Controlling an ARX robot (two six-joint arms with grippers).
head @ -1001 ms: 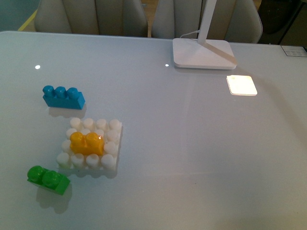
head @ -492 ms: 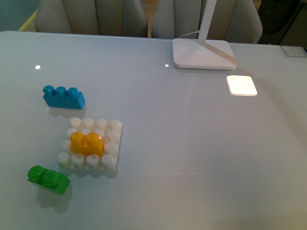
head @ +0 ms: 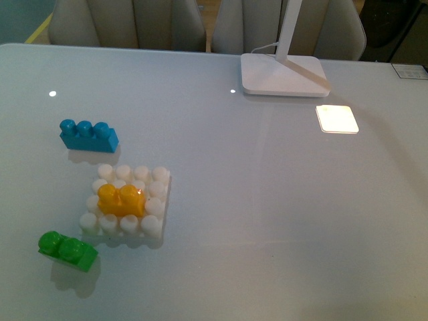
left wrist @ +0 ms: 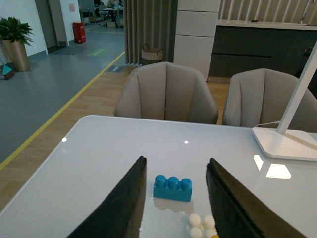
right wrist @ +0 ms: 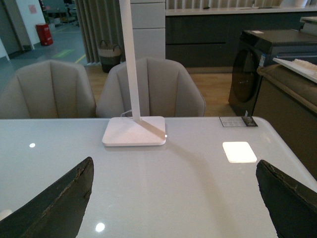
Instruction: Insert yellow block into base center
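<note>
The yellow block [head: 121, 199] sits seated on the middle studs of the white base [head: 158, 226], at the table's left front. Neither arm shows in the front view. In the left wrist view my left gripper [left wrist: 176, 171] is open and empty, raised above the table, with a corner of the base [left wrist: 202, 225] showing by its dark fingers [left wrist: 124, 206]. My right gripper [right wrist: 174, 171] is open wide and empty over bare table; its fingertips [right wrist: 67, 198] frame the lamp side, and a bit of the base shows at the left edge, while the yellow block lies outside that view.
A blue three-stud brick [head: 88, 136] lies behind the base, also between the left fingers as the blue brick [left wrist: 173, 187]. A green brick [head: 67, 251] lies in front of the base. A white lamp foot [head: 282, 73] stands at the back, chairs behind the table.
</note>
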